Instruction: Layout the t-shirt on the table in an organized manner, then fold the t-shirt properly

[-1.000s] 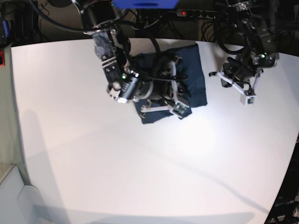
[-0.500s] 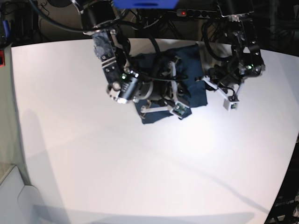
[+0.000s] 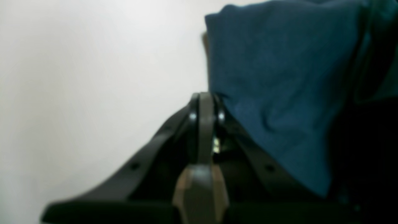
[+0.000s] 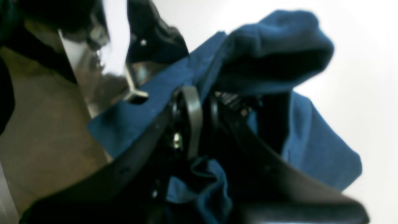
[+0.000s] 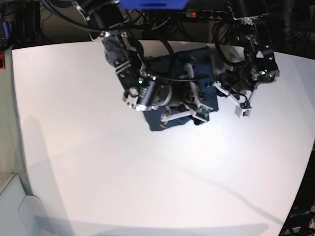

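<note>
The dark navy t-shirt [image 5: 203, 63] lies bunched in a rough rectangle at the back middle of the white table [image 5: 98, 162]. My right gripper [image 5: 189, 98] is raised over the cloth. In the right wrist view, the right gripper [image 4: 199, 93] is shut on a raised fold of the t-shirt [image 4: 273, 34]. My left gripper [image 5: 219, 88] sits at the shirt's right edge. In the left wrist view, the left gripper [image 3: 205, 97] is shut, its tips right against the border of the t-shirt [image 3: 279, 68], with bare table [image 3: 93, 77] to the left.
A power strip [image 5: 197, 14] with a red light and dark cables lie behind the table's back edge. The tabletop curves away at the right [image 5: 300, 162]. White surface stretches in front of the shirt.
My left arm has swung left, from out on the bare table to the shirt's right edge. The right arm has shifted slightly right with the cloth in its grip.
</note>
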